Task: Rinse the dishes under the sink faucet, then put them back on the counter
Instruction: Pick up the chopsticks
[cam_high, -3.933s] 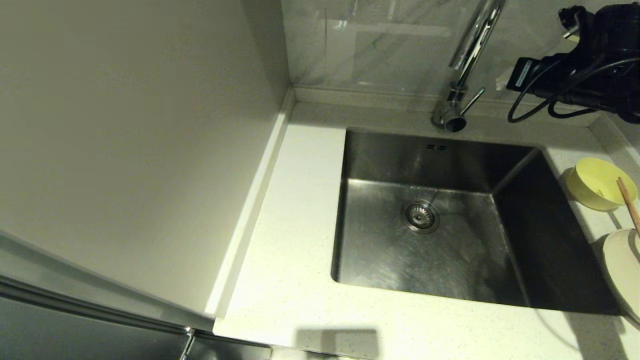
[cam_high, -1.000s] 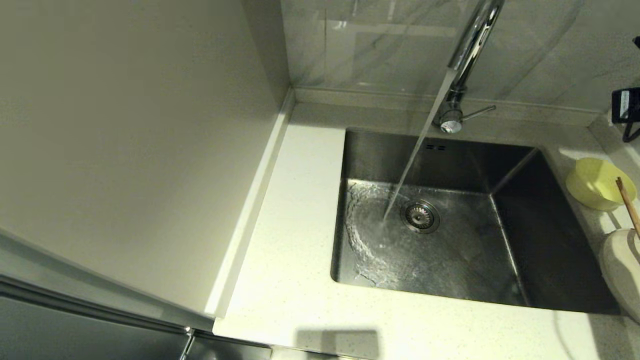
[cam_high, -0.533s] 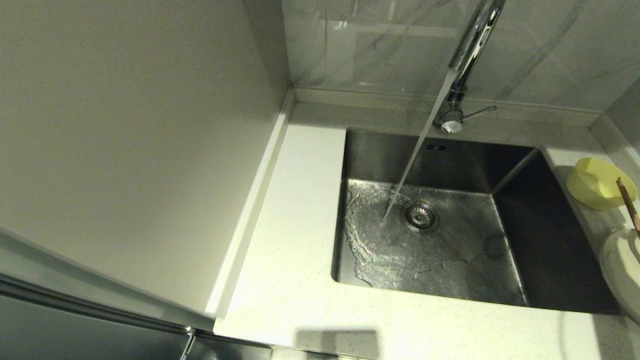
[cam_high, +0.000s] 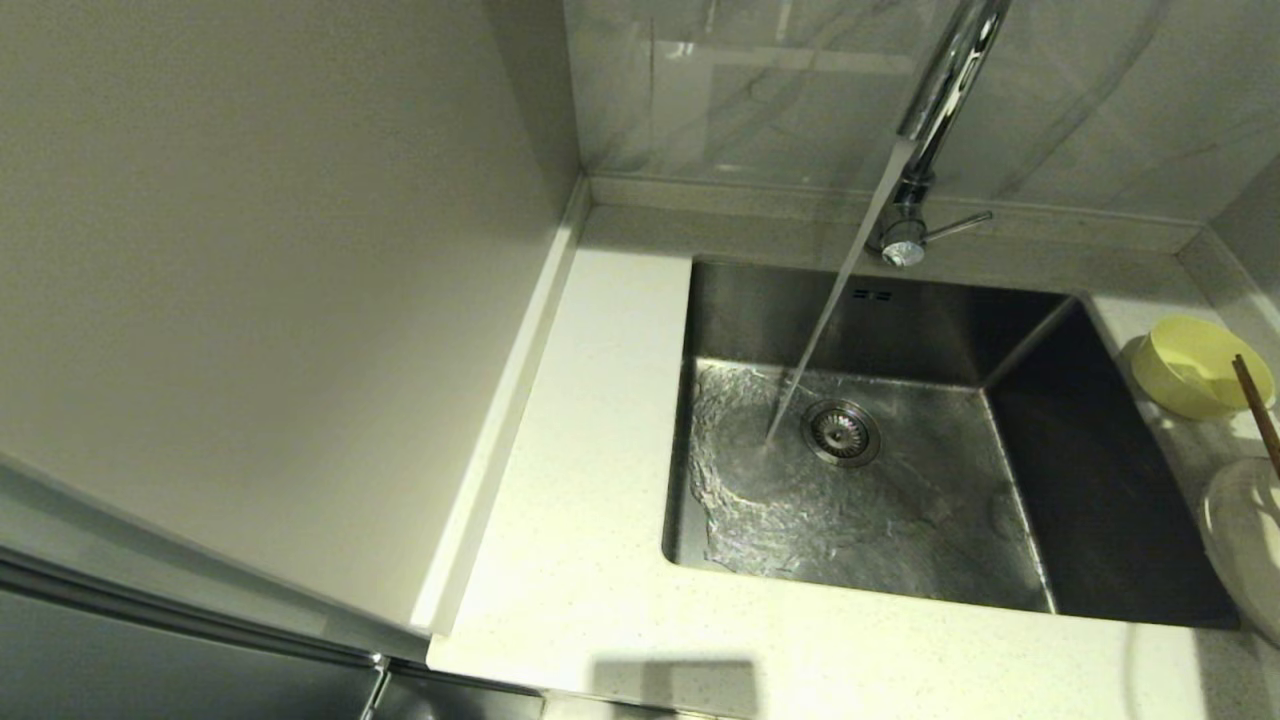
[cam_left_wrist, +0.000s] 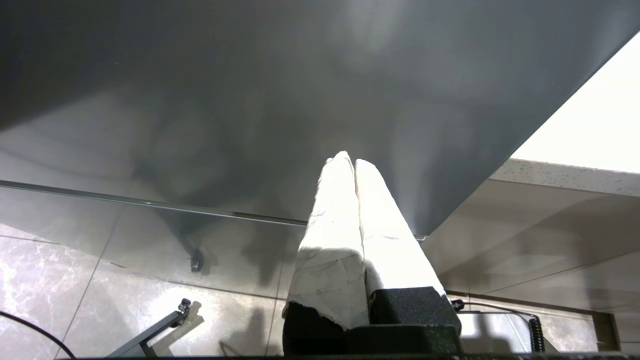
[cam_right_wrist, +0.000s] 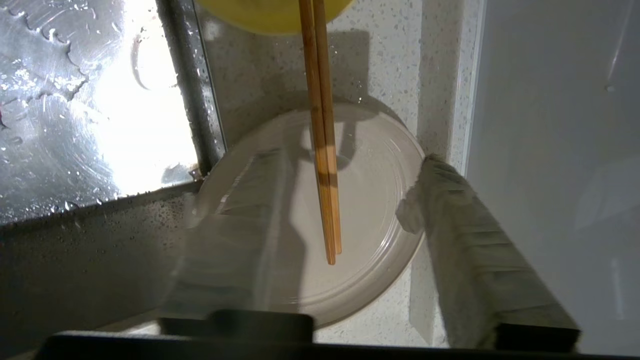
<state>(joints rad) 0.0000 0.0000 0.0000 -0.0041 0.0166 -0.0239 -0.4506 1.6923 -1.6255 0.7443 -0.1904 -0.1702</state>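
Observation:
Water streams from the chrome faucet (cam_high: 940, 90) into the steel sink (cam_high: 1100, 480), landing left of the drain strainer (cam_high: 840, 432). On the counter (cam_high: 590, 480) right of the sink stand the pale-yellow bowl (cam_high: 1195, 368) and the cream plate (cam_high: 1245, 545). The wooden chopsticks (cam_high: 1258, 410) lie from bowl to plate. My right gripper (cam_right_wrist: 345, 165) hangs open above the plate (cam_right_wrist: 365, 200), with the chopsticks (cam_right_wrist: 322, 150) between its fingers. It is outside the head view. My left gripper (cam_left_wrist: 350, 160) is shut and empty, low beside the cabinet.
The faucet's lever rod (cam_high: 958, 226) points right. A beige wall panel (cam_high: 250, 300) rises left of the counter, and a wall (cam_right_wrist: 550, 150) stands close beside the plate. The counter's raised back edge (cam_high: 760, 195) runs behind the sink.
My right arm left the faucet and dropped out of the head view. The lever now points right and water runs, its wet sheet spreading across the sink floor.

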